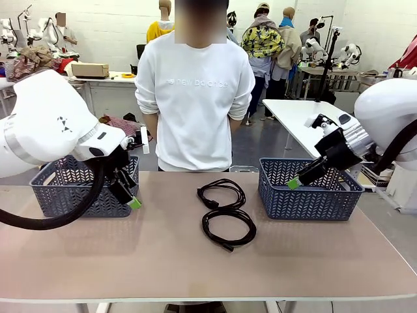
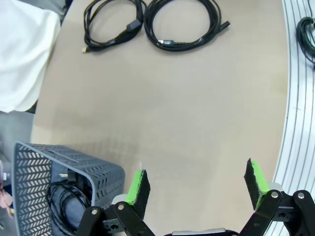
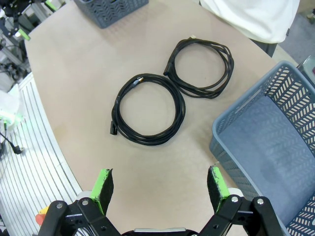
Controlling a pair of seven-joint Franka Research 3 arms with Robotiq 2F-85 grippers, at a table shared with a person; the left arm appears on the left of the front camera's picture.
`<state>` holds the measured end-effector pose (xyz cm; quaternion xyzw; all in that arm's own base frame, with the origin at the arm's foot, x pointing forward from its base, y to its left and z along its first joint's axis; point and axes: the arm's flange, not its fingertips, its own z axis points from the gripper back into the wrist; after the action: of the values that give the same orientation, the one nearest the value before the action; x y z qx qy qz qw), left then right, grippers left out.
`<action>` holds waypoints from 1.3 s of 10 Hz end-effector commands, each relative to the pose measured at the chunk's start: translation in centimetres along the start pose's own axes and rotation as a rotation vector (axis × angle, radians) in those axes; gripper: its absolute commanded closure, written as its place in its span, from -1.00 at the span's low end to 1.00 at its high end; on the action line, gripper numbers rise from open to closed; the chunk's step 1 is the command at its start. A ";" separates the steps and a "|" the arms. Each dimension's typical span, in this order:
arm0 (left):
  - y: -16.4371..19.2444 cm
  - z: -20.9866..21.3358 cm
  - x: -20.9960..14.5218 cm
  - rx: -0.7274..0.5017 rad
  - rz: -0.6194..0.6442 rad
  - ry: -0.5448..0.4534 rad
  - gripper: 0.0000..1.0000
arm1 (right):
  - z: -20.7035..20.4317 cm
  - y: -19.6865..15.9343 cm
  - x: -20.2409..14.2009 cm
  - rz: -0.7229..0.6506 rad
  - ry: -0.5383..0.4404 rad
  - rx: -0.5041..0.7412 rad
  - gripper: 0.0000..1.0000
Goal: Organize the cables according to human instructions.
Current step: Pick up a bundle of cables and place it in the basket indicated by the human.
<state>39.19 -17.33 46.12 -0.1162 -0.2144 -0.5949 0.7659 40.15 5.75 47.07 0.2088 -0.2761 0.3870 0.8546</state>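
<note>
Two cables lie in flat coils in the middle of the worktop (image 1: pixel 130 261), one behind the other on a line running from the robot toward the person (image 1: pixel 195 98). The near cable (image 3: pixel 119 112) and the far cable (image 3: pixel 226 66) touch where their rings meet. Both sit between the left basket (image 1: pixel 65 195), which already holds a coiled cable, and the right basket (image 1: pixel 306 195). The left pincer (image 2: pixel 197 183) hangs just beside the inner corner of the left basket, its pads spread wide and holding nothing, and the coils lie well ahead of it toward the table's middle. The right pincer (image 3: pixel 160 183) is likewise spread and holding nothing at the inner front corner of the right basket, with the near cable straight ahead of its fingers. By my reckoning the right arm is slightly nearer, though either could reach the coils.
</note>
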 end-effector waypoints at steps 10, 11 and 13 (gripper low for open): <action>0.1 0.0 0.1 -0.006 0.001 0.000 -1.00 | -0.2 -0.2 0.2 0.014 -0.024 0.015 -1.00; 0.1 0.0 0.1 -0.006 0.001 0.000 -1.00 | -0.2 -0.2 0.2 0.014 -0.024 0.015 -1.00; 0.1 0.0 0.1 -0.006 0.001 0.000 -1.00 | -0.2 -0.2 0.2 0.014 -0.024 0.015 -1.00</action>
<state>39.19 -17.33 46.12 -0.1162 -0.2144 -0.5949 0.7659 40.15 5.75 47.07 0.2088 -0.2761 0.3870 0.8546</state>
